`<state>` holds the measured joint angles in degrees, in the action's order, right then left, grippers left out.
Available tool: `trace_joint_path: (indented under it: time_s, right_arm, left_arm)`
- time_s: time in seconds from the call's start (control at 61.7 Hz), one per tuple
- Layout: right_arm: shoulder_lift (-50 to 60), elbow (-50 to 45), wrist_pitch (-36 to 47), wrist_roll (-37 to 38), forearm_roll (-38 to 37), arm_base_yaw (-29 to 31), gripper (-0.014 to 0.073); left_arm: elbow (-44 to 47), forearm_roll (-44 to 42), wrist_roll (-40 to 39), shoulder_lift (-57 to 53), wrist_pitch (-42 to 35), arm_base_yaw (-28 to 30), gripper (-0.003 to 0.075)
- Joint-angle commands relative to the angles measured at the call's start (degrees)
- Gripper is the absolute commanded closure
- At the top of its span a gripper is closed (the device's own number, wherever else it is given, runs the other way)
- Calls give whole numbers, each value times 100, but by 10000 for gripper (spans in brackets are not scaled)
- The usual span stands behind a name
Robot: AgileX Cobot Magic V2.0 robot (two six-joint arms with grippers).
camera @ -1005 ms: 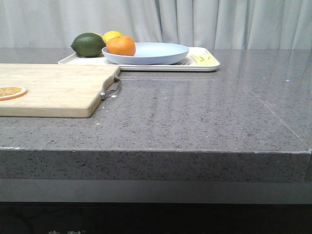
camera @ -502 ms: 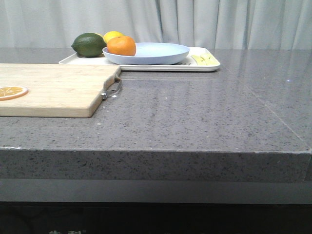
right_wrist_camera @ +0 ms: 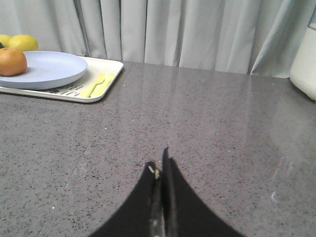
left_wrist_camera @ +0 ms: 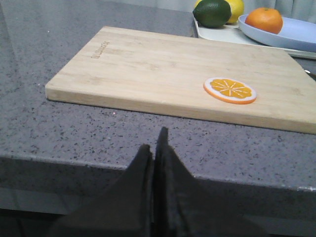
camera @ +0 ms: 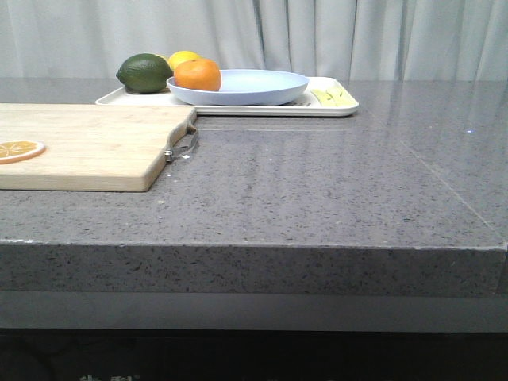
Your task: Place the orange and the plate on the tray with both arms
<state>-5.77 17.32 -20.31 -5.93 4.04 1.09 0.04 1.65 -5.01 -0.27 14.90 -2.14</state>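
Note:
The orange [camera: 198, 75] rests at the left edge of the pale blue plate [camera: 254, 86], and the plate lies on the cream tray [camera: 329, 109] at the far side of the table. The wrist views show the same group: orange [left_wrist_camera: 264, 19] and plate [left_wrist_camera: 296, 34] in the left one, orange [right_wrist_camera: 11, 61], plate [right_wrist_camera: 49, 68] and tray [right_wrist_camera: 106, 79] in the right one. My left gripper [left_wrist_camera: 154, 143] hangs shut over the table's near edge, holding nothing. My right gripper [right_wrist_camera: 160, 165] is shut and empty above bare countertop, far from the tray. Neither arm appears in the front view.
A dark green avocado [camera: 144, 72] and a yellow lemon [camera: 182, 57] sit on the tray's left end. Yellow cutlery [camera: 333, 97] lies at its right end. A wooden cutting board [camera: 87, 143] with an orange slice [camera: 17, 149] occupies the left. A white appliance [right_wrist_camera: 305, 64] stands far right.

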Motion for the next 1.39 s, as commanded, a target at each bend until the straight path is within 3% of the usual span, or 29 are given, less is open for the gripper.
trace_joint_path:
  time_s: [0.0, 1.086, 1.378]
  right_arm:
    - [-77, 150, 471, -57, 26, 40, 662]
    - [-77, 134, 495, -57, 26, 40, 662]
    - [262, -1100, 1856, -57, 21, -650, 662]
  left_arm:
    - [40, 44, 4, -113, -876, 12, 738]
    - [27, 44, 4, -113, -961, 12, 738]
    - [27, 44, 4, -113, -961, 12, 738]
